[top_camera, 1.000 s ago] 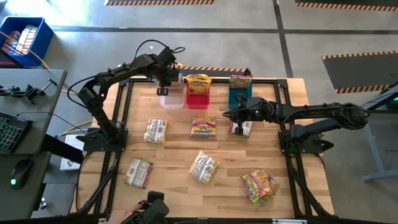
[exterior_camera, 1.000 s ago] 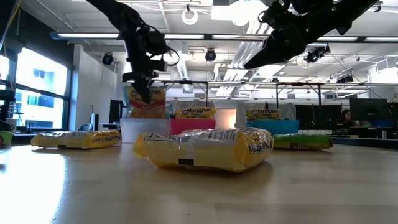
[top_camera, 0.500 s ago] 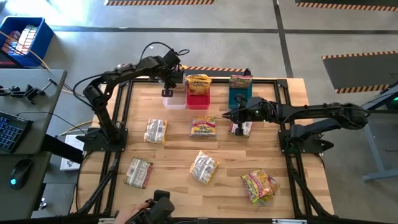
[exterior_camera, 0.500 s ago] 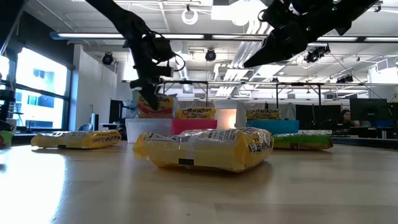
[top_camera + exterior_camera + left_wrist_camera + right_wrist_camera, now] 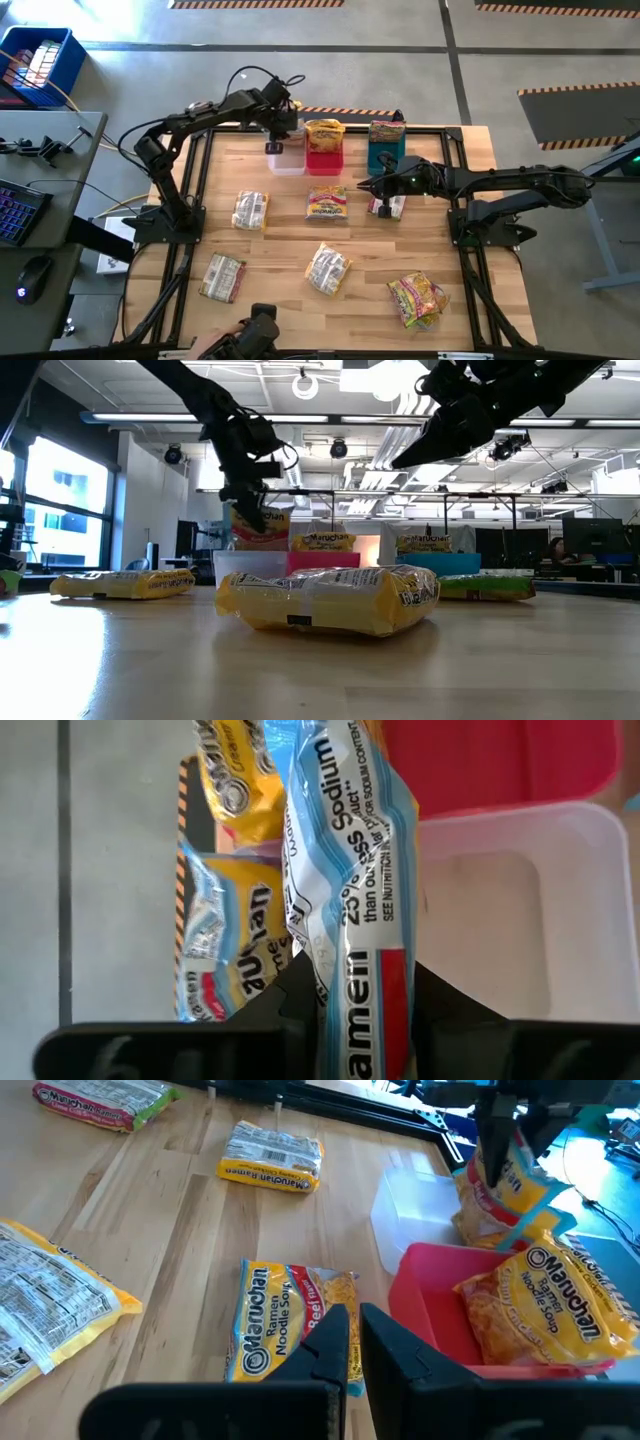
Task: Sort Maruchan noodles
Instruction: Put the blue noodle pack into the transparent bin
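Since the left gripper (image 5: 283, 128) has its jaws pinched on a yellow-and-blue ramen packet (image 5: 345, 910) hanging over the clear bin (image 5: 284, 160), I'd say the trick now is to lower it until the packet's bottom edge is inside the walls, then let go. Dropping from height risks it flopping into the red bin (image 5: 322, 160) next door, which already has a yellow packet (image 5: 322, 133) standing in it. A teal bin (image 5: 385, 155) holds another.

The right gripper (image 5: 365, 185) hangs above the middle of the counter (image 5: 270, 250), jaws closed on nothing, near a packet lying flat (image 5: 327, 203).

Readable stuff: the held packet says "25% Less Sodium" in the left wrist view. "Maruchan Ramen Noodle Soup" shows on the flat packet, and "Maruchan" on the ones in the bins. Other packets (image 5: 328, 268) are scattered around the counter.
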You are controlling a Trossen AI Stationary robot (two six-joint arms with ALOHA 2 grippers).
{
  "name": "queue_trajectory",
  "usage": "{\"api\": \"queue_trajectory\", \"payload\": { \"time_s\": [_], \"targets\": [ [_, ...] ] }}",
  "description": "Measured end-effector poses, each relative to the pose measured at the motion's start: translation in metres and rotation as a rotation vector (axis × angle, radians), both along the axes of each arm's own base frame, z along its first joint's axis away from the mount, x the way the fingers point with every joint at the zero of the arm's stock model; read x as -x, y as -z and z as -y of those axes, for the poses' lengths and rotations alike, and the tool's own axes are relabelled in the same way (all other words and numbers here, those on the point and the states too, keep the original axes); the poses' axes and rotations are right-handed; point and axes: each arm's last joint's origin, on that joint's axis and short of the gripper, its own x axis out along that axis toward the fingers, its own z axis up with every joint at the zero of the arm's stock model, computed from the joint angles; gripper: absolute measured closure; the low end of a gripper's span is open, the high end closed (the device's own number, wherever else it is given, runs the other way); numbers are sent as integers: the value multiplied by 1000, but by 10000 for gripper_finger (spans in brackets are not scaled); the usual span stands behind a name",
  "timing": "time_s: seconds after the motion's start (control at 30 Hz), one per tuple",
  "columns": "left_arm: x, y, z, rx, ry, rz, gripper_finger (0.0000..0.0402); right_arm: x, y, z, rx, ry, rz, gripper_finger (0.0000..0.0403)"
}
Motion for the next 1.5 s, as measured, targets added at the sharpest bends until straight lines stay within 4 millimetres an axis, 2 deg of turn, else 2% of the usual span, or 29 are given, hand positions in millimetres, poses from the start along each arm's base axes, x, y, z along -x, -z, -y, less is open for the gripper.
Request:
{"api": "queue_trajectory", "payload": {
  "time_s": [0.4,0.8,1.13,1.3,1.5],
  "targets": [
    [2,-3,-2,80,-9,87,346,0,0,0,2,0,-1,391],
    [-5,-6,-2,79,-44,155,346,0,0,0,2,-1,-1,391],
    [-5,5,0,104,-30,192,346,0,0,0,-2,-3,2,391],
    [-4,3,0,96,-29,200,346,-19,7,3,12,-7,76,391],
    [-3,-3,2,86,-27,215,346,-55,43,24,32,39,147,391]
  ]
}}
